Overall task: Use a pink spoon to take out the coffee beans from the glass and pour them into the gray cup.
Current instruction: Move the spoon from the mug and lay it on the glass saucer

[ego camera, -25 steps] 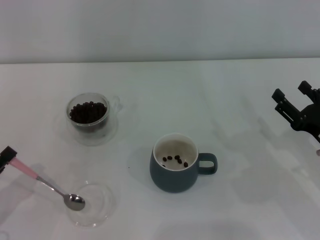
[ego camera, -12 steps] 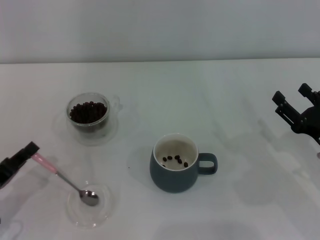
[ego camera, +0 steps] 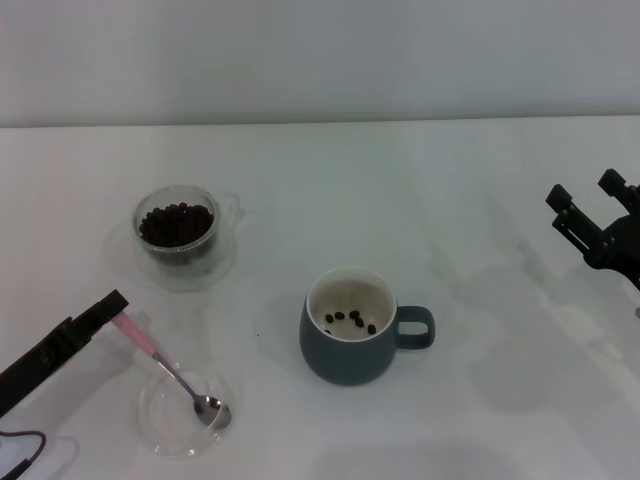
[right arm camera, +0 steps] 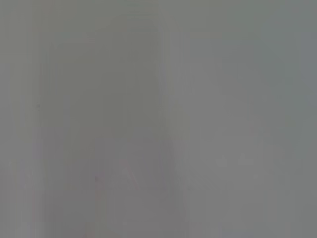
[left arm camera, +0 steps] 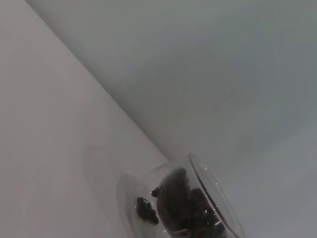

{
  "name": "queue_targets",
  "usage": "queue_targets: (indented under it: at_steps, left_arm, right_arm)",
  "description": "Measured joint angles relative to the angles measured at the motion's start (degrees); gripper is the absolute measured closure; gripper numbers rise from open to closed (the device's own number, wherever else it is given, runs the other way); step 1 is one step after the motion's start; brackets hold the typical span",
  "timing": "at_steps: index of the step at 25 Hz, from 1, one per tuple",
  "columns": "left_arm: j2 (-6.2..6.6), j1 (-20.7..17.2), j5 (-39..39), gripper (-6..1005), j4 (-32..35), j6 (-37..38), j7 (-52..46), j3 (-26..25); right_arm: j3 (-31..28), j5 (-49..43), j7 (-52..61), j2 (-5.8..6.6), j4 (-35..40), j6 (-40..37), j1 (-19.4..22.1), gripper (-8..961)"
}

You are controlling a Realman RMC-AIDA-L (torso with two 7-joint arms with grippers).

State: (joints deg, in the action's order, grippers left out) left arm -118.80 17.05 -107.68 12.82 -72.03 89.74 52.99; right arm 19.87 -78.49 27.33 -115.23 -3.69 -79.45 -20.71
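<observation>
Just ahead of the left claw (ego camera: 112,308), shut on its pink handle, the spoon (ego camera: 170,372) sloped down so its empty bowl rested in the saucer (ego camera: 160,425), likely parked. The glass (ego camera: 177,228) of beans (ego camera: 176,223) stood beyond that claw, the cup (ego camera: 348,342) off to its right; the right claw (ego camera: 588,208) hung open, far off, idle.

Head overhead; wrists close, glass (ego camera: 177,226) shared

the pink spoon (ego camera: 172,373) has a shiny polished metal bowl and neck and a matt pale pink handle. beside it, the saucer (ego camera: 160,425) under its bowl is clear smooth glass, as is the glass (ego camera: 178,232) with its glossy walls. the coffee beans (ego camera: 177,223) look dark and faintly sheened. the gray cup (ego camera: 352,330) is smooth glazed ceramic. the table (ego camera: 450,200) is matt white.
</observation>
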Motion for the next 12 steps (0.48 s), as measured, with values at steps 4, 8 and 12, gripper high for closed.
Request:
queue_targets:
  at_steps: [4, 8, 12]
  left_arm:
    - [-0.03, -0.2, -0.2, 860, 0.0, 0.5, 1.4, -0.1]
    - [-0.03, -0.4, -0.5, 809, 0.2, 0.4, 4.3, -0.2]
    - [0.16, -1.5, -4.7, 652, 0.3, 0.6, 11.1, -0.4]
  right_arm:
    - [-0.3, 0.0, 0.0, 0.00, 0.0, 0.0, 0.3, 144]
    - [-0.4, 0.1, 0.0, 0.00, 0.1, 0.0, 0.3, 144]
    - [-0.4, 0.4, 0.0, 0.01, 0.2, 0.1, 0.3, 144]
